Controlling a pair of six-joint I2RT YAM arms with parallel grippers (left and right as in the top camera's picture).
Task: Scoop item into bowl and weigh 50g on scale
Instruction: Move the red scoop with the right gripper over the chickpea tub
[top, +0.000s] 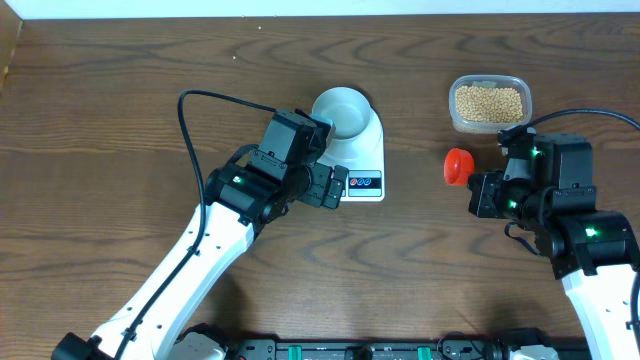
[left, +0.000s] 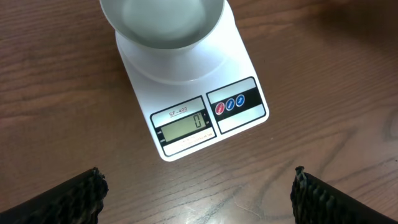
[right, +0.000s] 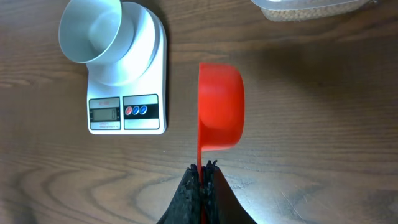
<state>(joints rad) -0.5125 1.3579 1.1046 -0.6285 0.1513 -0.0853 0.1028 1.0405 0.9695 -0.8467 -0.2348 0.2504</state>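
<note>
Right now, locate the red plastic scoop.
Overhead, the red plastic scoop is right of the white rectangular scale, near the clear plastic bean tub, handle clamped in the right end effector.

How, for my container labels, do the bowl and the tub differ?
The bowl is round and pale; the tub is clear and rounded-rectangular. The bowl is empty; the tub holds beans. The bowl sits on the scale; the tub on the table. Both are open-topped.

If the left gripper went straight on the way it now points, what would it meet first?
Probably the scale, at its display end, before the bowl; depth is unclear.
</note>
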